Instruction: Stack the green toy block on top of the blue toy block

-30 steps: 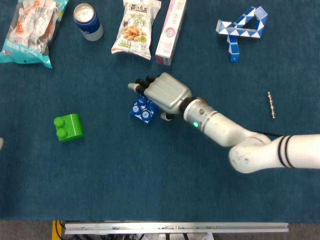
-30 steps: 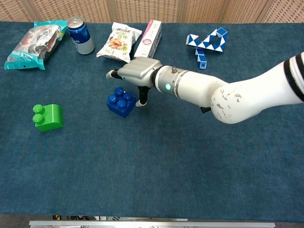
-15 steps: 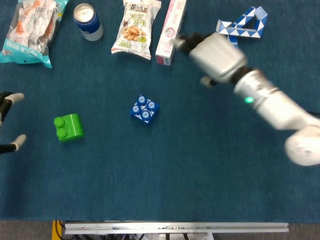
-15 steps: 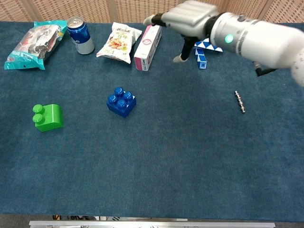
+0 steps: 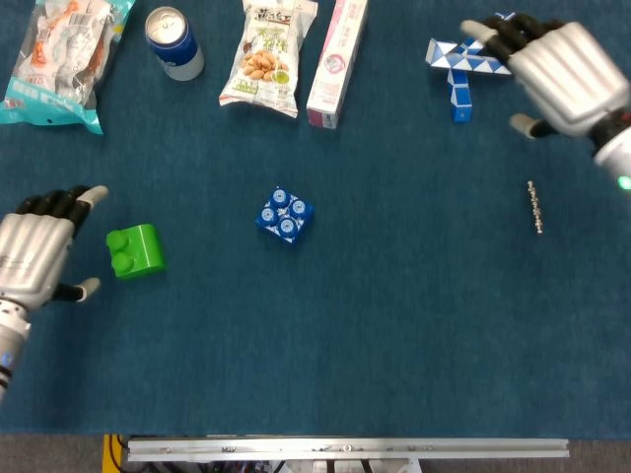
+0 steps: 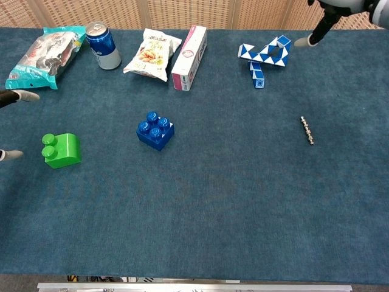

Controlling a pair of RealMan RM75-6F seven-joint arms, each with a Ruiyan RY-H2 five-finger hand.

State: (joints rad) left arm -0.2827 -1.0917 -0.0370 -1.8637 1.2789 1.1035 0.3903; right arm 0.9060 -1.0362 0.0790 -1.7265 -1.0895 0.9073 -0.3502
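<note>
My left hand [image 5: 35, 256] hangs empty with fingers spread, just beside the green toy block [image 5: 135, 250] without touching it. The blue toy block [image 5: 285, 216] sits apart toward the table's middle. My right hand [image 5: 562, 64] is up at the far right, fingers loosely apart, holding nothing, near the blue-and-white twist puzzle [image 5: 473, 51].

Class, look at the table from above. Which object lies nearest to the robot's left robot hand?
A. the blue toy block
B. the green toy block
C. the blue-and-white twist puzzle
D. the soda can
B: the green toy block sits on the cloth just beside the open left robot hand, untouched, while the blue toy block lies farther toward the table's middle.
</note>
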